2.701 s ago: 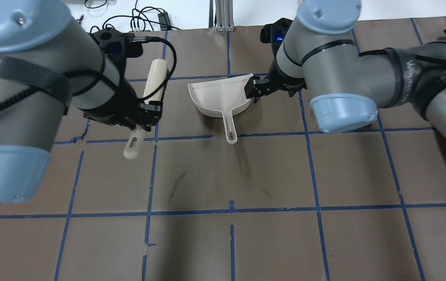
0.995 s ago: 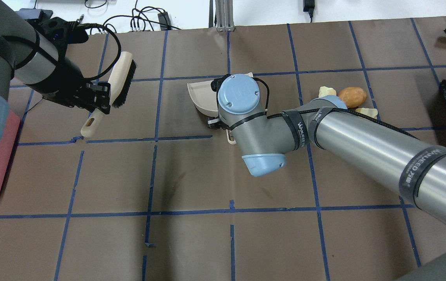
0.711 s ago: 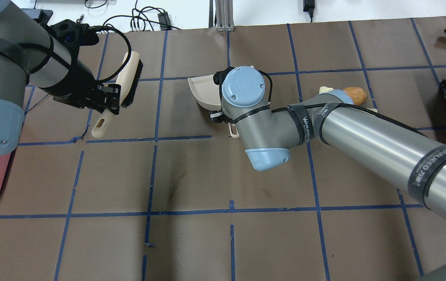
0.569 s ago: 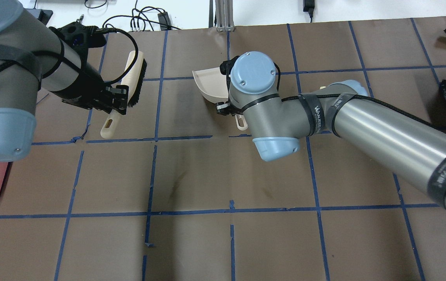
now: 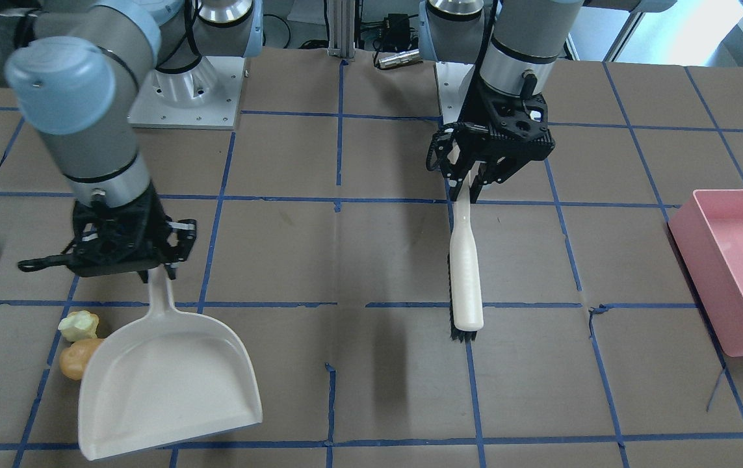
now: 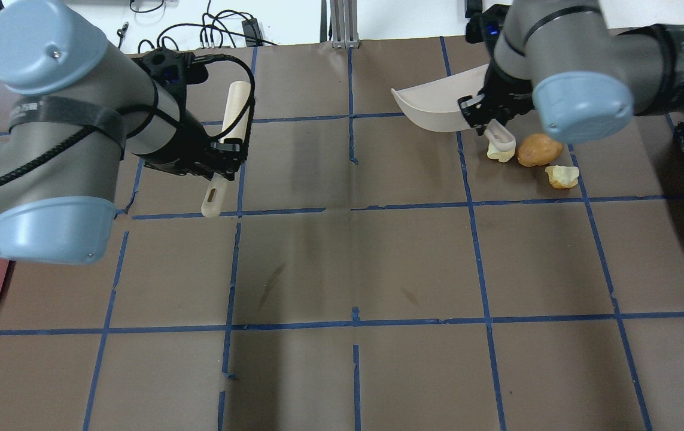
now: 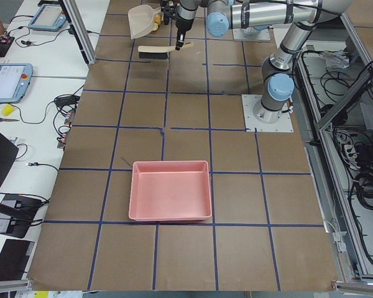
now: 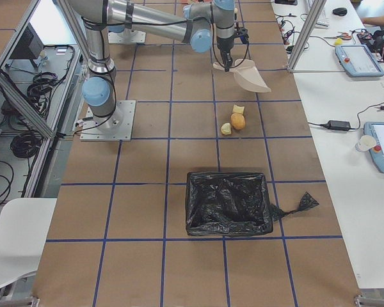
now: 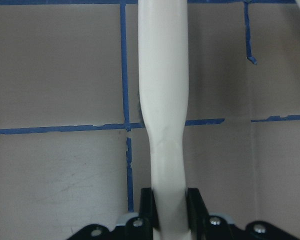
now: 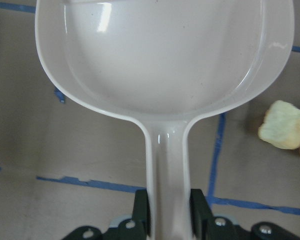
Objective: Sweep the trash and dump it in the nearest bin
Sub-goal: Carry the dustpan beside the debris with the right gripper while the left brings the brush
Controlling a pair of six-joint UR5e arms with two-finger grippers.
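Table: brown paper cover with a blue tape grid, and cables trailing off the far edge.
Trash: all three bits lie on the paper over on my right side. The orange-brown lump is in the middle, with one pale chunk just beside it (can't tell if they touch) and the other pale chunk near its other side. Nothing swept so far.
Dustpan: totally empty and tilted, and it looks lifted off the paper. Its mouth faces away from the pile and its handle end sits right by the first chunk.
Right gripper: clamped tight on the dustpan handle.
Brush: well apart from the trash, over on my left half, with the head pointing away from me.
Left gripper: closed snug around the brush handle.
Bins: the black-bagged bin is at my right end and the pink bin at my left end. I'd say the black one is nearer the pile.
Progress: early days, I reckon. Both tools are in hand and that's it. Left to do: turn the pan so its lip is down by the pile, bring the brush across, sweep all three in, then carry and tip.
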